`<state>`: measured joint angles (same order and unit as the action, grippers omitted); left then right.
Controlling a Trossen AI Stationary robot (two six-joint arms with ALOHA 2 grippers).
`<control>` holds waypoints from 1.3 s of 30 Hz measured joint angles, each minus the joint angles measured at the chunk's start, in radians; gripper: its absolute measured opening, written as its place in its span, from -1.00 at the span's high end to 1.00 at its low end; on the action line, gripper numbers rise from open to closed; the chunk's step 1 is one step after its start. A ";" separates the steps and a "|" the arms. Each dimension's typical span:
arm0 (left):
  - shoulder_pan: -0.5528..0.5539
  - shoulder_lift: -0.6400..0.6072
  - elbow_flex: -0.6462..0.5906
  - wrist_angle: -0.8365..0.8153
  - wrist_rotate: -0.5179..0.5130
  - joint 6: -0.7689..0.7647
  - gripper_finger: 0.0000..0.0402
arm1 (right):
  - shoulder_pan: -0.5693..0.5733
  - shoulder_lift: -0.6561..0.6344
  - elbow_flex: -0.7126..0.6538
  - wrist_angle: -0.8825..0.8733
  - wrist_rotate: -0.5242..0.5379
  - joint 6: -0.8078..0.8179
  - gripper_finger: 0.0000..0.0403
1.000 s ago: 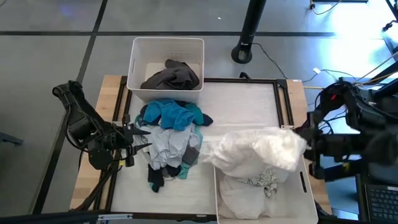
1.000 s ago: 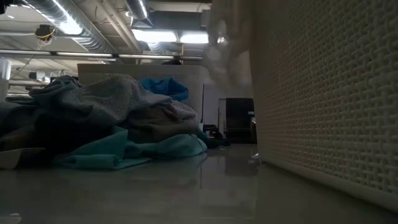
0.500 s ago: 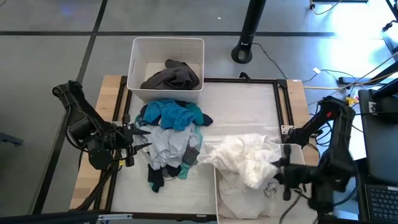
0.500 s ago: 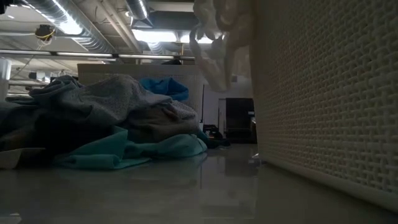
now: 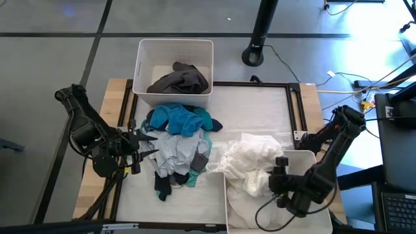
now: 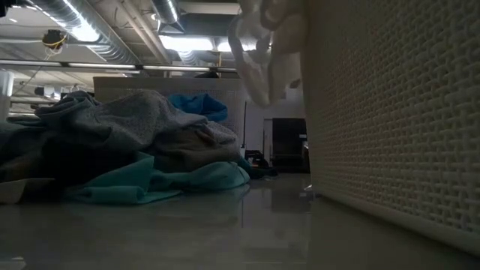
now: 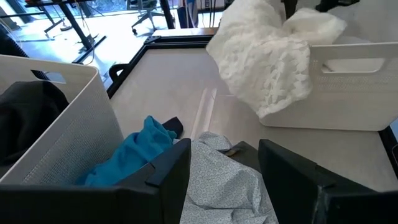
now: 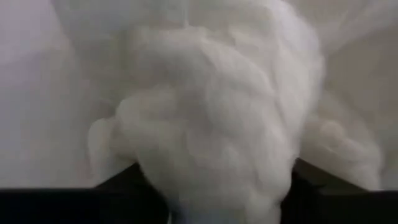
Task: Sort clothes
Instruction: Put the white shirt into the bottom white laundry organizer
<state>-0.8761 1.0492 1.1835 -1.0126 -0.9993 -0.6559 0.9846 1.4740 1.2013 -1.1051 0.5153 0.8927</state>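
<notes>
Grey floor surrounds our pale table (image 5: 260, 110), which carries two white bins. At the far bin (image 5: 173, 55) a dark grey garment (image 5: 181, 80) lies inside. Left of centre sits the mixed pile (image 5: 177, 140) (teal-blue on top, pale grey beneath, dark socks at the near edge). Our left gripper (image 5: 148, 144) waits at that pile's left side, fingers apart and holding nothing. Our right gripper (image 5: 278, 183) reaches over the near-right bin (image 5: 322, 195), fingers on either side of the white garment (image 5: 250, 162), which drapes across the bin's far-left rim; we cannot tell whether the fingers grip it.
</notes>
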 joint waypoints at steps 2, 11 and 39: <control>0.000 0.000 0.000 0.000 0.000 0.000 0.11 | -0.027 -0.009 0.025 -0.019 -0.166 -0.004 -0.20; 0.000 0.000 0.000 -0.001 0.000 0.017 0.11 | -0.131 -0.041 0.309 -0.149 -0.410 0.042 -0.52; 0.000 0.027 -0.001 -0.002 0.000 0.031 0.11 | -0.220 0.324 0.304 0.004 0.273 -0.473 -0.54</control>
<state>-0.8762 1.0763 1.1828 -1.0142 -0.9993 -0.6254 0.7649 1.7980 1.5051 -1.1007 0.7880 0.4197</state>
